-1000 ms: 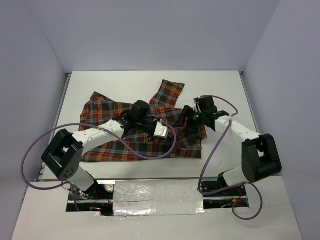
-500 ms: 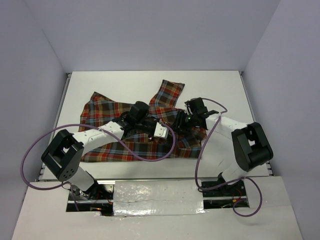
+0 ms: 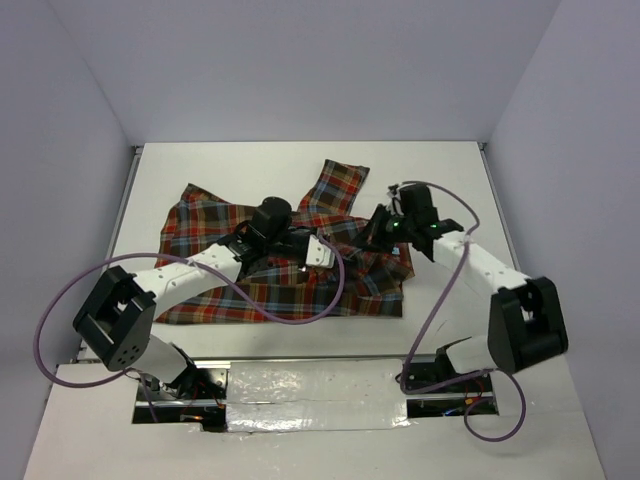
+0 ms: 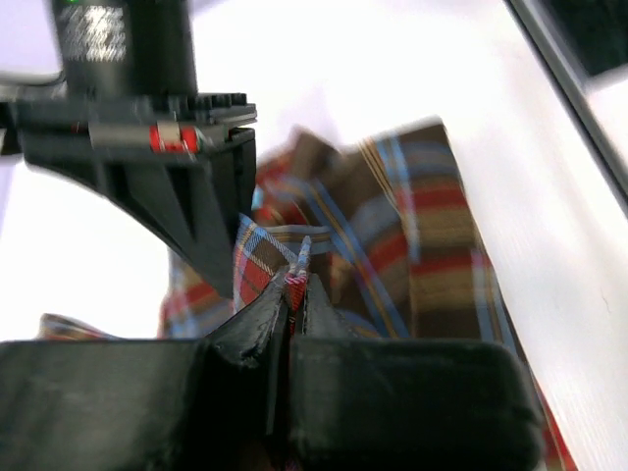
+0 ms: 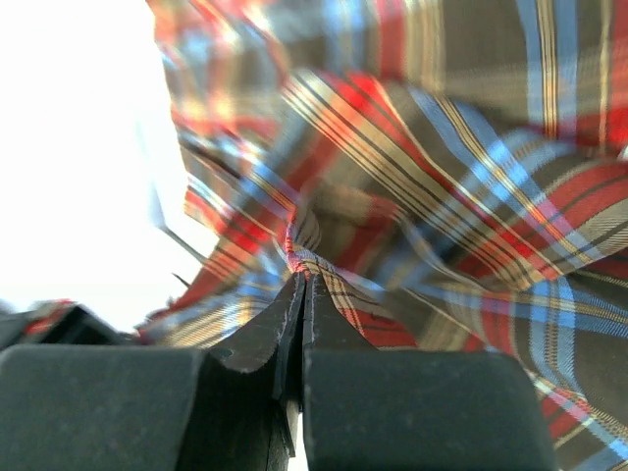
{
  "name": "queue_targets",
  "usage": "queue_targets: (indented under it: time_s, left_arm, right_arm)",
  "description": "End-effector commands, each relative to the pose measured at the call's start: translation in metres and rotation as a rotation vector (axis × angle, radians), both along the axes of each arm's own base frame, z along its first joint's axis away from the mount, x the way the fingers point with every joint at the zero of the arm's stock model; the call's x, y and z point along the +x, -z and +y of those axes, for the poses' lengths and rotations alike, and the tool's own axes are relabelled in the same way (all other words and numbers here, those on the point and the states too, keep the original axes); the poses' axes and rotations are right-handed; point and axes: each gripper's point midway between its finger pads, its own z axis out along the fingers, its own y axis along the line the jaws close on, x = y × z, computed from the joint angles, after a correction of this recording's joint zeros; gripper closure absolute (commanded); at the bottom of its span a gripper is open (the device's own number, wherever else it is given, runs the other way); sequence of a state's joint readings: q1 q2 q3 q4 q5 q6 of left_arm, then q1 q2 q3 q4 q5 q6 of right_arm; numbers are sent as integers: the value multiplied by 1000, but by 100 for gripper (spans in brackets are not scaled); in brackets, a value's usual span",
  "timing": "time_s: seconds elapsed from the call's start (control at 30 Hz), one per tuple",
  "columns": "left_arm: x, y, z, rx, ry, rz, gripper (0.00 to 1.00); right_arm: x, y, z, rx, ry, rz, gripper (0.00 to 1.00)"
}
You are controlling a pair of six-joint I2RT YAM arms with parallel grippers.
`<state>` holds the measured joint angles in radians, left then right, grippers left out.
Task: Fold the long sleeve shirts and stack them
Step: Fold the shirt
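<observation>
**Top view.** The plaid shirt [image 3: 205, 222] is spread in a rumpled heap across the middle of the table [image 3: 440, 170], one sleeve thrown toward the table's far edge. A second ago the right gripper [image 3: 376, 232] stood wide open above the cloth. It has since been closed on the fabric, slightly right of the table's middle. The left gripper [image 3: 338, 244] has stayed clamped just left of it, nearer the table's centre. With both holds taken, the shirt can probably be lifted and drawn flat. No fold has yet been made.

**Left wrist view.** The fingers [image 4: 257, 319] are pressed together on a thin ridge of cloth with only a sliver of red weave showing between them. The right gripper's black body is seen just beyond. The fabric [image 4: 442, 226] looks soft and limp, woven in red-orange, brown and light blue checks.

**Right wrist view.** The fingers [image 5: 339, 329] are shut on a pinched, twisted pleat. Creases fan out from the pinch across the flannel [image 5: 471, 177], so a thin, pliant cloth is suggested.
</observation>
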<state>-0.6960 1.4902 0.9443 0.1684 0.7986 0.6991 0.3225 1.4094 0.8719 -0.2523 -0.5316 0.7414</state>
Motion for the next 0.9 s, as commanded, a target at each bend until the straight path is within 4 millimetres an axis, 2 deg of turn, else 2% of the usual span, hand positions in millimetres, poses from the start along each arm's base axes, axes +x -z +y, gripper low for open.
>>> queue_targets:
  time_s: [0.0,0.03,0.07,0.1,0.13,0.17,0.2,0.23,0.37,0.47,0.5,0.53,0.57,0.6,0.63,0.67,0.8,0.83,0.87]
  left_arm:
    - [4,-69,-11,-193,13,-94,99]
    - [3,-73,-13,-214,22,-107,96]
    - [4,-80,-15,-244,27,-139,88]
    - [5,-81,-17,-249,24,-144,86]
    - [9,-78,-18,-246,11,-145,86]
    - [11,-77,-20,-246,3,-147,88]
    - [14,-77,-21,-254,-5,-153,96]
    - [15,-72,-20,-253,-10,-154,100]
    - [11,-76,-22,-303,-5,-172,100]
    - [20,-90,-27,-360,-35,-199,100]
    - [28,-87,-31,-361,-54,-193,100]
    - [36,-99,-34,-379,-80,-205,100]
    - [47,-101,-34,-388,-128,-201,100]
    - [54,-102,-36,-400,-150,-218,100]
    - [60,-103,-35,-405,-169,-240,100]
    - [65,-100,-35,-403,-186,-247,100]
    - [84,-91,-26,-385,-257,-250,100]
    - [88,-90,-24,-383,-273,-246,100]
    - [90,-89,-22,-383,-281,-237,100]
  right_arm:
    - [21,-62,-14,104,98,-152,100]
    - [21,-81,-16,118,113,-209,100]
    - [25,-89,-21,111,142,-241,100]
    - [25,-96,-22,113,155,-259,100]
    - [21,-111,-25,127,169,-304,100]
    - [18,-115,-27,134,184,-324,100]
    - [13,-120,-34,137,223,-348,100]
    - [10,-116,-36,132,236,-344,100]
    - [-4,-106,-51,72,291,-325,100]
    - [-7,-134,-59,88,328,-416,100]
    - [-2,-138,-61,69,332,-422,100]
    - [4,-142,-62,34,316,-452,100]
    - [11,-163,-60,34,306,-488,100]
    - [23,-154,-56,12,287,-458,100]
    - [29,-165,-52,15,263,-484,100]
    - [36,-163,-50,8,259,-480,100]
    - [69,-153,-61,-42,301,-466,100]
    - [74,-158,-61,-40,299,-473,100]
    - [76,-154,-61,-56,292,-465,100]
